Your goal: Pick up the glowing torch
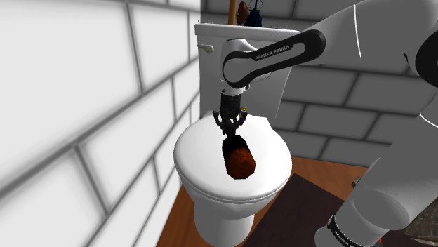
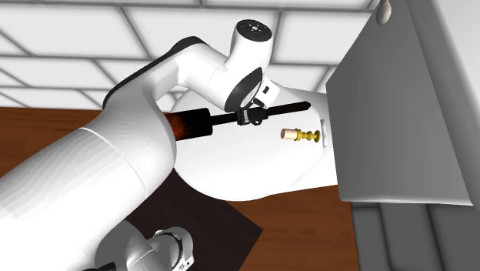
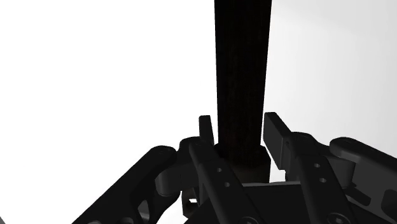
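Nearest to the wrist camera, we read the all-black two-finger claw [image 3: 239, 130] as open around the torch [image 3: 242, 63], a thin black shaft with a fat reddish-brown, ember-coloured head. The fingers [image 3: 273, 130] sit either side of the shaft with light showing at the left one. In the shoulder view the claw [image 1: 231, 123] points straight down and the torch [image 1: 239, 160] runs out from under it, head toward the camera, over the smooth white closed toilet lid [image 1: 200, 151]. We cannot tell whether the torch rests on the lid or hangs just off it. In the second exterior view the claw is around the bare shaft, near the head [image 2: 188, 123]. A small gold candlestick-like piece [image 2: 300, 136] lies on the lid near the shaft's far end but apart from it. Behind stand the white cistern [image 1: 210, 42] and the pale block wall [image 1: 84, 91]. Our judgement is that the grasp is not yet made and closing the fingers is the step in hand. The next move calls for closing the fingers firmly on the shaft before any rise, since the heavy head may pivot the shaft between the pads.
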Available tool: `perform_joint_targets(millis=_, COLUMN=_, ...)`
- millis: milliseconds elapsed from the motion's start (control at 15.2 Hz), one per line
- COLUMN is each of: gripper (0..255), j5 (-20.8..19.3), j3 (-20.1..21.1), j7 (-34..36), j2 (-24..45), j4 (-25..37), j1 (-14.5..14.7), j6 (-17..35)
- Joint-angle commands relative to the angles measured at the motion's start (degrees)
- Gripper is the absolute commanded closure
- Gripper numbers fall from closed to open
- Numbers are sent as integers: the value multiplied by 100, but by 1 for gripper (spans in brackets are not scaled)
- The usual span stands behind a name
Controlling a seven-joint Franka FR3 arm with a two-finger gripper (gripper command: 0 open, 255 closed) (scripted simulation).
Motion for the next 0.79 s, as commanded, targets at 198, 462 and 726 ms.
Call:
perform_joint_targets(millis=198, gripper=255, j5=0, j3=1, j7=1, j2=3, j4=-4, j1=1, j6=6)
perform_joint_targets(millis=462, gripper=255, j5=1, j3=0, j7=-1, j2=1, j4=-13, j1=0, j6=12)
perform_joint_targets(millis=726, gripper=255, j5=11, j3=-9, j7=-1, j2=-92, j4=202, j1=-4, j6=-293)
